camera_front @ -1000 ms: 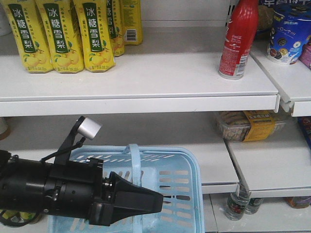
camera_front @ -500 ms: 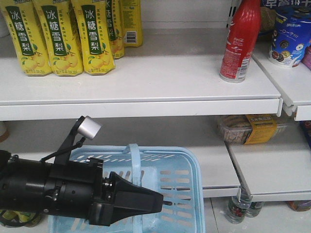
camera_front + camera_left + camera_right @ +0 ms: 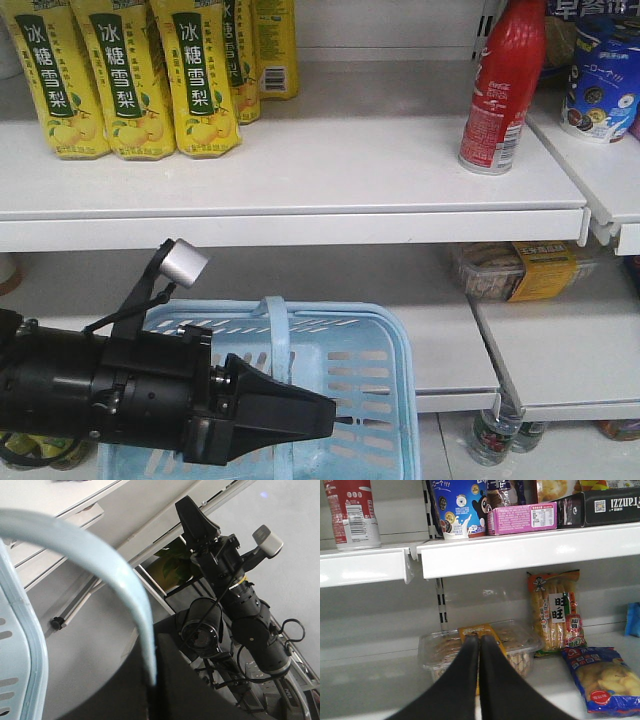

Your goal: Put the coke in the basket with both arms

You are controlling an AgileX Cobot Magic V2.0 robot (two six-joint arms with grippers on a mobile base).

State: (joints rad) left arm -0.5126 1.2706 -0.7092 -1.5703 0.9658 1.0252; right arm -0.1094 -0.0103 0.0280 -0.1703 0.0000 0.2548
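Note:
The coke (image 3: 502, 90), a red bottle, stands upright on the upper shelf at the right; its base (image 3: 350, 512) shows at the top left of the right wrist view. The light-blue basket (image 3: 340, 313) hangs low in front of the bottom shelf. My left gripper (image 3: 152, 680) is shut on the basket's hoop handle (image 3: 90, 545). My right gripper (image 3: 480, 639) is shut on nothing, well below the coke, and points at a clear snack box. In the front view that black arm's tapered tip (image 3: 325, 415) crosses the basket.
Yellow pear-drink bottles (image 3: 125, 75) crowd the upper shelf's left. A blue cup (image 3: 600, 80) stands right of the coke. The clear snack box (image 3: 510, 268) and snack bags (image 3: 555, 610) lie on the lower shelf. Bottles (image 3: 495, 430) stand on the shelf below.
The shelves and their goods have slid slightly right in the front view. The black arm and the basket keep the same place in the frame.

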